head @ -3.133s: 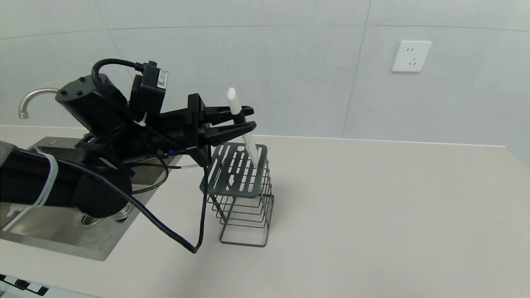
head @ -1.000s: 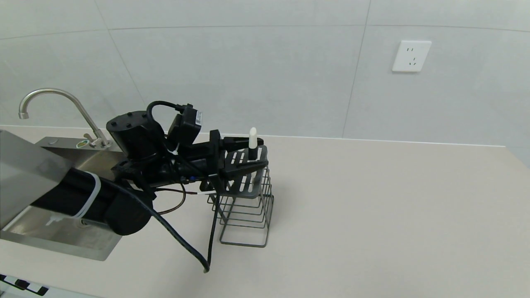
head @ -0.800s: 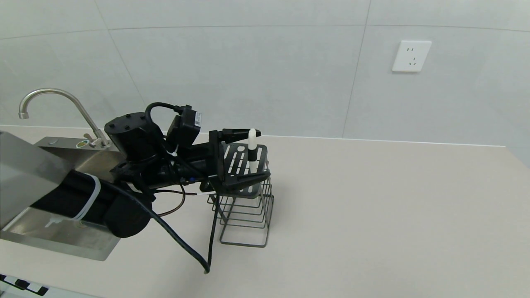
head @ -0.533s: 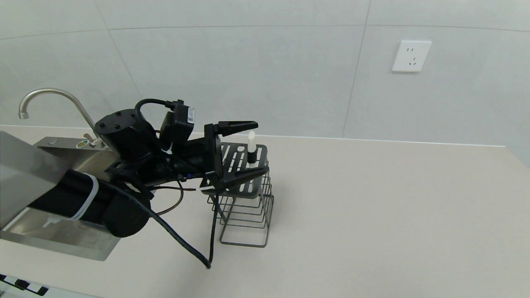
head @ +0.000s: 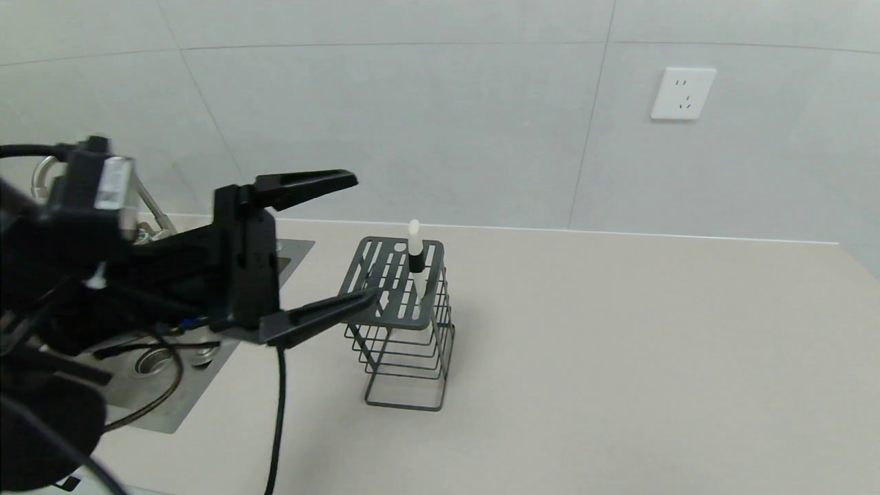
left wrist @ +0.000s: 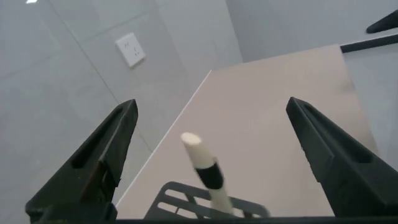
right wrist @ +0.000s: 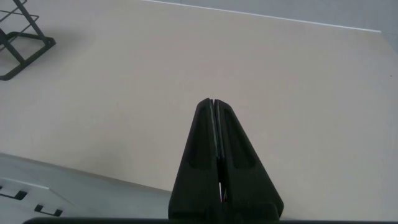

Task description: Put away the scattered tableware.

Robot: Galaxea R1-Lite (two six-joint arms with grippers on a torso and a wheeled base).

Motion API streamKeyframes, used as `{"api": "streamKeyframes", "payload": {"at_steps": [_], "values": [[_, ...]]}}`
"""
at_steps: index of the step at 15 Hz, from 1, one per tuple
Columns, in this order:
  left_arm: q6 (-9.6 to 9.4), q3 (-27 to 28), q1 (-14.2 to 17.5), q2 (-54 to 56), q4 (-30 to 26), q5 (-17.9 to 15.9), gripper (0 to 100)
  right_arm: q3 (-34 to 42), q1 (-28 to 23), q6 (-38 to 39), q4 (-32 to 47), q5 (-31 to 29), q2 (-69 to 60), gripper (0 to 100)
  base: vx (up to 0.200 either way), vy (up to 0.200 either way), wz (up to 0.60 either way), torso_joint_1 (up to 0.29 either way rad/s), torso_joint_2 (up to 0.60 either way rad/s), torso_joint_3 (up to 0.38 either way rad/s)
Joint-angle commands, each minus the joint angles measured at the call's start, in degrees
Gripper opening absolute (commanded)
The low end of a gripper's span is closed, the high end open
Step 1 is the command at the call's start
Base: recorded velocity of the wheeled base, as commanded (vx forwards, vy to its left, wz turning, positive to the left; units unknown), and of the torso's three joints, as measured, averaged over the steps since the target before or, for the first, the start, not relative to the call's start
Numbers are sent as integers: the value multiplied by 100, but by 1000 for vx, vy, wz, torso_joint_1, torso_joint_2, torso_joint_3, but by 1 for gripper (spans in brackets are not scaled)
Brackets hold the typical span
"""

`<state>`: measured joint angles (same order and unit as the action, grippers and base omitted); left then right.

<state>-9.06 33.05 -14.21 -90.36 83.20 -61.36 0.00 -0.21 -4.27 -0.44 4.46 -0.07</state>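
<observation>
The left gripper hung spread wide, left of one wire rack holding one upright white-handled utensil; the right gripper was pressed together.

The rack stands on the worktop, just right of the sink. A utensil stands upright in the rack's far right corner (one end pokes out above the top). The left tool hangs left of the rack, apart from the utensil. A socket sits on the wall behind, well to the right. The right tool is over the worktop, well apart from the rack.
</observation>
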Motion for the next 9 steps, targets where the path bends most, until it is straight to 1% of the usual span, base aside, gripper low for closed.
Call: {"api": "streamKeyframes", "payload": {"at_steps": [1, 2, 3, 4, 5, 7, 8, 9], "values": [[0, -2180, 551, 2822, -199, 27, 100, 0, -6, 14, 0, -7, 7, 0, 0, 0, 0, 0, 0, 0], [27, -2672, 894, 3402, -357, 89, 100, 0, 3, 93, 0, -16, 7, 0, 0, 0, 0, 0, 0, 0], [176, -3261, 1307, 4360, -726, 194, 100, 0, -6, 216, 0, -121, 7, 0, 0, 0, 0, 0, 0, 0], [334, -3287, 1457, 5212, -1491, 220, 100, 0, -6, 233, 9, -147, 7, 0, 0, 0, 0, 0, 0, 0], [449, -3208, 1465, 5933, -2247, 220, 100, 0, -6, 233, 9, -147, 7, 0, 0, 0, 0, 0, 0, 0], [853, -3112, 1465, 7796, -4374, 220, 100, 0, -6, 225, 9, -139, 7, 0, 0, 0, 0, 0, 0, 0], [1020, -3129, 1465, 8570, -5218, 220, 100, 0, 3, 225, 9, -139, 7, 0, 0, 0, 0, 0, 0, 0], [1090, -3252, 1457, 9036, -5850, 247, 100, 0, -6, 225, 9, -139, 7, 0, 0, 0, 0, 0, 0, 0]]}}
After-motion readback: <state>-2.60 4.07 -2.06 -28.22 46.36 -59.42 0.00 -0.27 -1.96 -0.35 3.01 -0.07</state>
